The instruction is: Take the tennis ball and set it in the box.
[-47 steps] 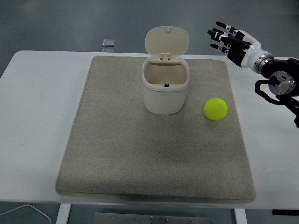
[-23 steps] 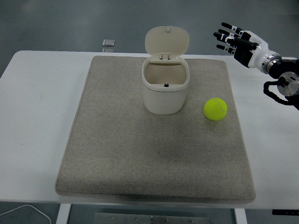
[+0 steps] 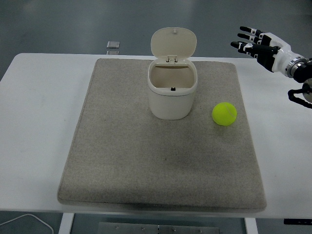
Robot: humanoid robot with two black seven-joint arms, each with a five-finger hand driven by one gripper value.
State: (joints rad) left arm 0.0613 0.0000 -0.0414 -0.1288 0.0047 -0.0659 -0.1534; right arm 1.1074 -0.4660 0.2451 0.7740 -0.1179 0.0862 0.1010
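Note:
A yellow-green tennis ball (image 3: 224,113) lies on the grey mat (image 3: 122,161), right of a cream box (image 3: 172,92) whose hinged lid (image 3: 174,43) stands open. The inside of the box shows nothing in it. My right hand (image 3: 253,43) hovers at the far right, above and beyond the ball, fingers spread and holding nothing. It is well apart from the ball. The left arm does not show.
The mat covers most of the white table (image 3: 34,107). A small dark square object (image 3: 113,45) lies at the table's far edge, left of the box. A white cable (image 3: 27,220) shows below the near left edge.
My right hand has drawn back to the right, away from the box and ball. Ball and box have not moved.

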